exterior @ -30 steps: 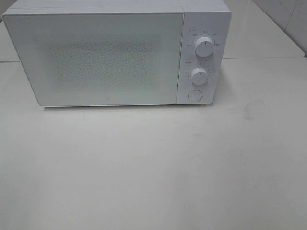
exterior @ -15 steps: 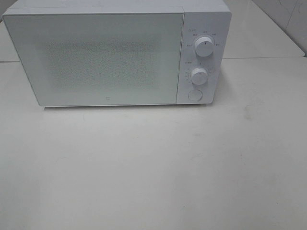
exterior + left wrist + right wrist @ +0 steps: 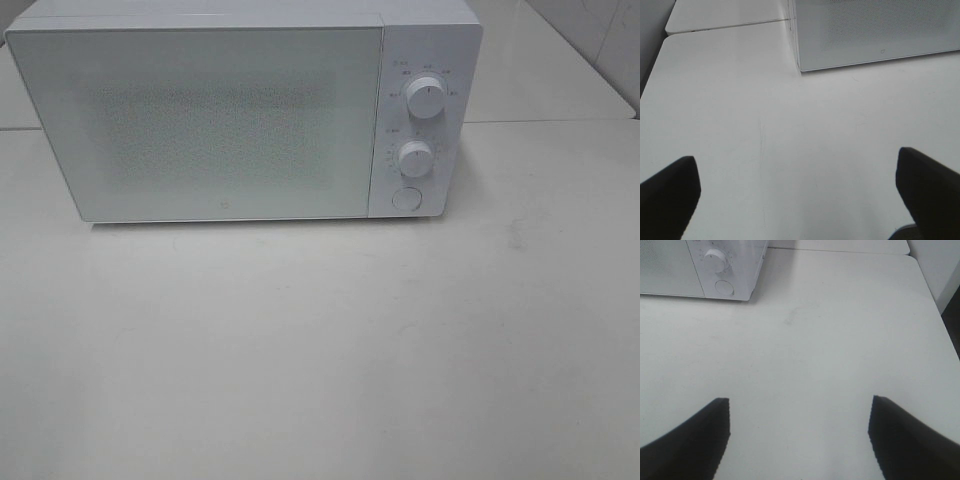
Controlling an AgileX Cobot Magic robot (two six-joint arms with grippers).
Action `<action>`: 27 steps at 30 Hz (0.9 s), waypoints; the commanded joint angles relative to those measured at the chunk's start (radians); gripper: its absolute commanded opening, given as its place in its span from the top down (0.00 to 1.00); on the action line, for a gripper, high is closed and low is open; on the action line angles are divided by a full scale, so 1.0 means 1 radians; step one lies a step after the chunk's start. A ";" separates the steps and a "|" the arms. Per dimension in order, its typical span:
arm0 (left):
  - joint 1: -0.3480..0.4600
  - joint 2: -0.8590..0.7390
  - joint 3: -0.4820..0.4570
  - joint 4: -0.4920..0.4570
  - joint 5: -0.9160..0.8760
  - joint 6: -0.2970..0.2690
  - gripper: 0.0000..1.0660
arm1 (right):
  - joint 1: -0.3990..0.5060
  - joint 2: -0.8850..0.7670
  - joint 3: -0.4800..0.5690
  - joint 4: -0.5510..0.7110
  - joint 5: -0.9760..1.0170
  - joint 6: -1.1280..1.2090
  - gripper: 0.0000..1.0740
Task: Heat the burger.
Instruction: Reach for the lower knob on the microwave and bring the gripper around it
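The burger is out of view in every frame. A white microwave (image 3: 240,110) stands at the back of the table with its door shut; its frosted window shows nothing inside. Its panel carries two white knobs (image 3: 424,98) and a round button (image 3: 405,198). My left gripper (image 3: 797,187) hovers open over bare tabletop, short of the microwave's (image 3: 875,30) lower left corner, with nothing between its dark fingers (image 3: 667,192). Open too, my right gripper (image 3: 799,432) hangs above the table to the right of the microwave (image 3: 700,265), also empty. Neither arm shows in the high view.
The white table (image 3: 320,350) spreads in front of the microwave. A seam (image 3: 550,121) splits it from a second slab behind. A tiled wall (image 3: 600,30) rises at the far right. The table's right edge (image 3: 935,310) shows in the right wrist view.
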 commanded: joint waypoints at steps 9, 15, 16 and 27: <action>0.001 -0.022 0.003 0.001 -0.013 -0.006 0.06 | 0.000 0.123 -0.028 -0.008 -0.126 0.006 0.29; 0.001 -0.022 0.003 0.001 -0.013 -0.006 0.06 | 0.000 0.254 -0.015 -0.008 -0.235 0.006 0.29; 0.001 -0.022 0.003 0.001 -0.013 -0.006 0.06 | 0.000 0.272 -0.013 -0.008 -0.254 0.006 0.29; 0.001 -0.022 0.003 0.001 -0.013 -0.006 0.06 | 0.000 0.460 -0.006 -0.009 -0.460 0.006 0.29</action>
